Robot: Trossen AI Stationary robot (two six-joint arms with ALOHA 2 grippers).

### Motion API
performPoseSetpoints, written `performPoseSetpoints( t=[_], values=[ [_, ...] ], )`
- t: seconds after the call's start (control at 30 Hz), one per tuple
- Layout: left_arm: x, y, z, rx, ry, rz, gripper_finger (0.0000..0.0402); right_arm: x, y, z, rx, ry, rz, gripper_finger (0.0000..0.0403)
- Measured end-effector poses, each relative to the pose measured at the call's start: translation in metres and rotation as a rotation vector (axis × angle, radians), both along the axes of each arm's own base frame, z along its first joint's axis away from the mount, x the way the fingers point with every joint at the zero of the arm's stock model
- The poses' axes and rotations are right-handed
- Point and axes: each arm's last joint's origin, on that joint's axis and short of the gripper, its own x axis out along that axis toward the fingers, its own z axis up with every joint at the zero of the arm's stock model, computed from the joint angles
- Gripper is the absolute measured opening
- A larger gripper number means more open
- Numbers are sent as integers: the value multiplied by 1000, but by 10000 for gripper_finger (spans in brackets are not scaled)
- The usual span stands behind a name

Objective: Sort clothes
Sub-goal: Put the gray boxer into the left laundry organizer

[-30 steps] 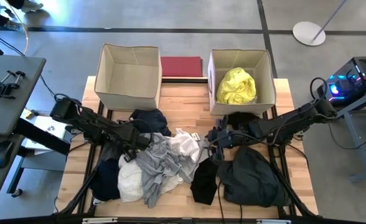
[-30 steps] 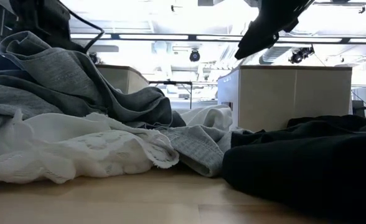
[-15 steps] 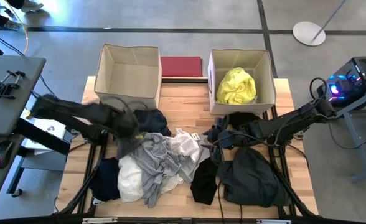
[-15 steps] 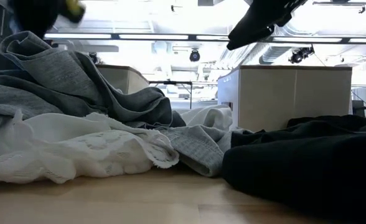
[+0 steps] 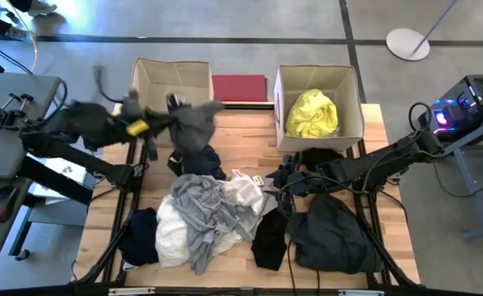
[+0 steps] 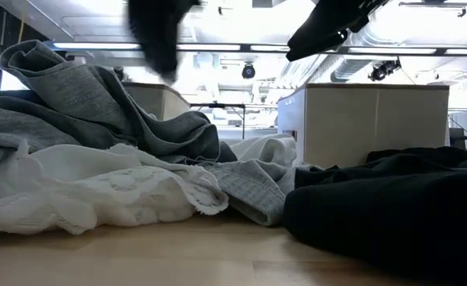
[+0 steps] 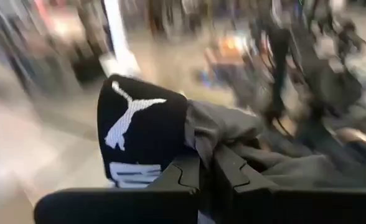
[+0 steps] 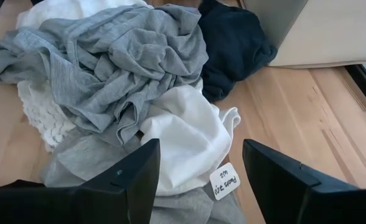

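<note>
My left end effector is pinched shut on a dark grey garment with a black logo patch, up in the air by the empty left cardboard box. My right end effector hovers spread open over the heap. So far only the bright yellow garment sits in the right cardboard box. Most clothes, like the light grey top, white lacy piece and black jacket, are unsorted on the wooden bench.

Puma logo on black garment
</note>
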Motion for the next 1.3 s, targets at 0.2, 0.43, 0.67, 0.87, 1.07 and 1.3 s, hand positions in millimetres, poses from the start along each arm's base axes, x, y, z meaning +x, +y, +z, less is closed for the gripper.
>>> performPoseSetpoints(
  t=[0.2,0.43,0.67,0.87,1.07,1.3],
  values=[
    [4,25,17,365,86,361,0,0,0,0,1,-2,0,217],
    [15,88,-5,305,294,643,0,0,0,0,-17,-1,7,217],
    [33,173,-55,-10,461,586,0,0,0,0,-18,-2,4,217],
    [46,220,-121,-362,715,554,0,0,0,0,-17,-2,3,217],
    [49,242,-180,-616,1053,551,0,0,0,0,-19,-2,4,217],
    [59,264,-221,-704,1176,548,47,0,0,0,-14,-3,-1,217]
  ],
)
